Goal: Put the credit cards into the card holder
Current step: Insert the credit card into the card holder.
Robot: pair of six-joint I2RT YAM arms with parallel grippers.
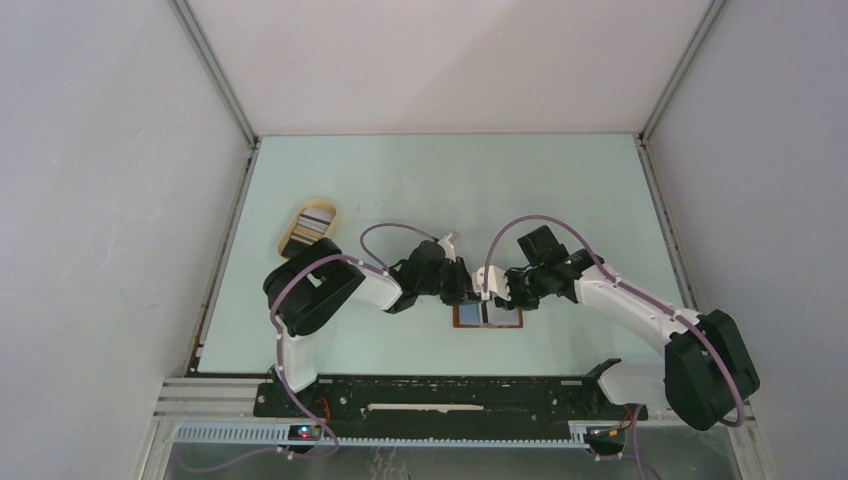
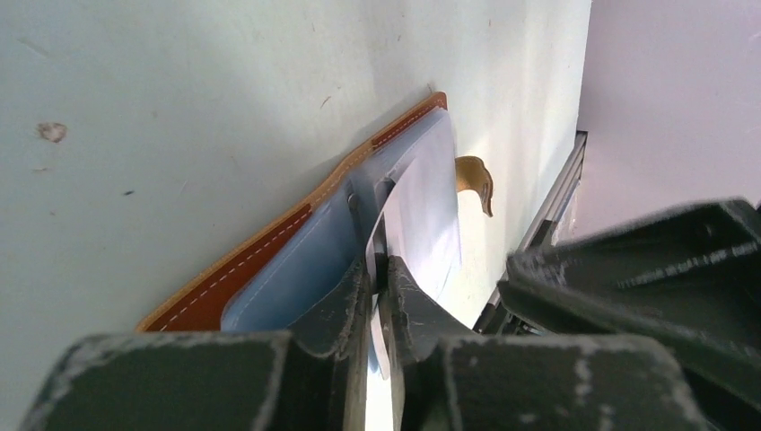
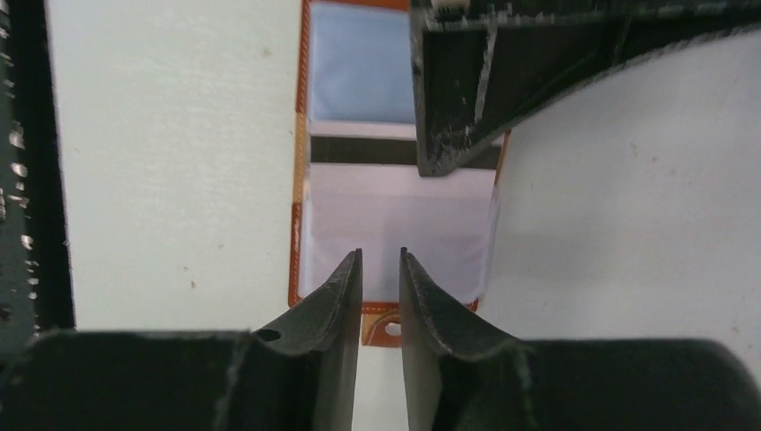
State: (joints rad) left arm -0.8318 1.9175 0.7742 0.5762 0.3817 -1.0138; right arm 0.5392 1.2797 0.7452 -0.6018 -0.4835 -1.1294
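Note:
The reddish-brown card holder [image 1: 490,317] lies open on the table between the two arms. In the left wrist view its brown stitched edge [image 2: 224,287], bluish clear sleeves and clasp tab [image 2: 476,180] show. My left gripper [image 2: 381,262] is shut on a thin whitish credit card [image 2: 378,395], seen edge-on, at the holder's sleeves. In the right wrist view this card's white band and dark stripe [image 3: 359,148] lie across the holder [image 3: 395,224]. My right gripper [image 3: 380,253] hovers over the holder's near end, jaws a narrow gap apart and empty.
An oval tan tray [image 1: 308,228] with more cards [image 1: 316,218] stands at the left, behind the left arm. The enclosure walls rise on both sides. The left gripper's body [image 3: 538,72] fills the right wrist view's upper right.

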